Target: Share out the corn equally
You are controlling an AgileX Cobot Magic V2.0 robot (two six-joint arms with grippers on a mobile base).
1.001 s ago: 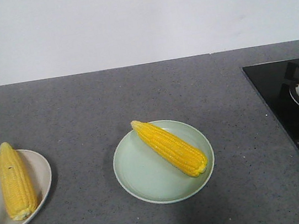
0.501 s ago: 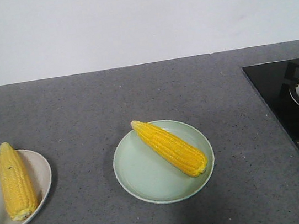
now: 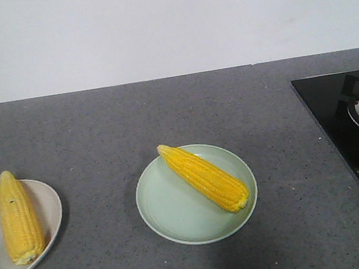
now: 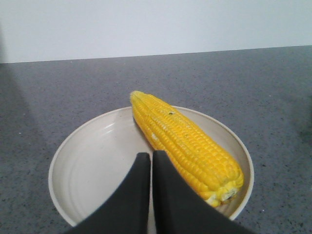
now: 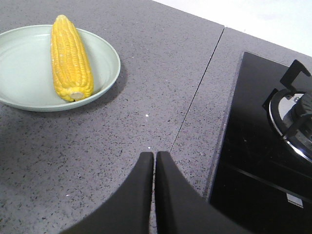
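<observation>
I have two cobs of corn in sight, one to a plate. The first corn cob (image 3: 204,176) lies slantwise on the pale green plate (image 3: 171,216) near the middle of the bench (image 3: 163,110), its pointed tip over the far-left rim and its blunt end toward the near right. The second corn cob (image 3: 18,216) lies lengthwise on the white plate (image 3: 49,213) at the left edge of the front view, tip pointing away from me, blunt end nearest.

From the left wrist camera, the left gripper (image 4: 151,158) hangs over the near part of the white plate, its two dark fingers pressed together with only a hairline between them, holding nothing. Its tips sit just beside the cob's left flank; I cannot tell whether they touch it. From the right wrist camera, the right gripper (image 5: 154,158) is likewise closed tight and empty, over bare grey bench beside a thin seam, well apart from the green plate up to its left.

To its right is the black glass cooktop (image 5: 253,161) with a burner (image 5: 295,117) at the edge of the view.

Against the front views from a second and half a second ago, I see no difference: both cobs and both plates lie where they did.
</observation>
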